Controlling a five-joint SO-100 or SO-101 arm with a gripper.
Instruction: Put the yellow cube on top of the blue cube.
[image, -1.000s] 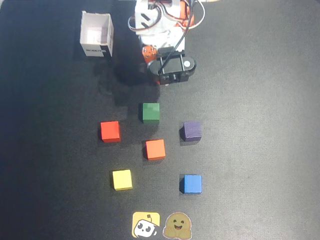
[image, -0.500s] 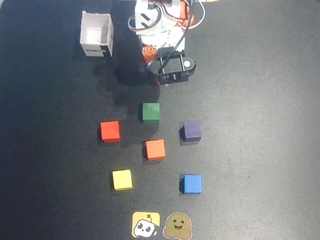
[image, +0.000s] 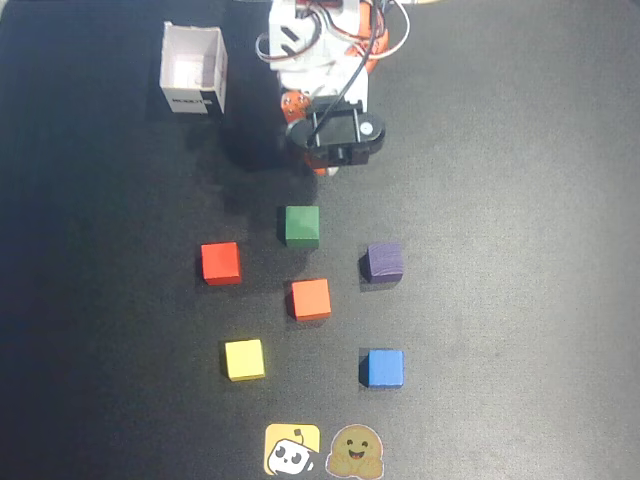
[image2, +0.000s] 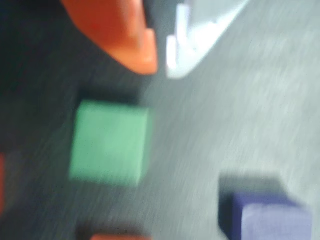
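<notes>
Folded back near the arm's base at the far side of the black mat (image: 520, 250), the gripper (image2: 161, 64) holds nothing. In the blurred wrist view an orange finger (image2: 125, 35) and a white finger (image2: 192, 42) come in from the top edge with only a slim gap between their tips, so the jaws look nearly closed, though the blur makes that uncertain. In the overhead view the gripper's tips just show below the black wrist housing (image: 340, 135).

Directly nearer than the gripper sits the green cube (image: 301, 226), the closest block to it; the wrist view shows it just below the fingertips. The purple cube (image: 383, 262) lies to the right of the green one, the red cube (image: 220, 263) to the left, and the orange cube (image: 311, 299) in the middle, nearer again.

The yellow cube (image: 244, 360) rests on the mat at the near left, well apart from the blue cube (image: 384, 368) at the near right; both stand alone. The green, orange and red cubes lie between the gripper and the yellow cube.

A white open box (image: 193, 70) stands at the far left. Two stickers, a yellow sticker (image: 292, 450) and a brown sticker (image: 358, 452), lie at the near edge.
</notes>
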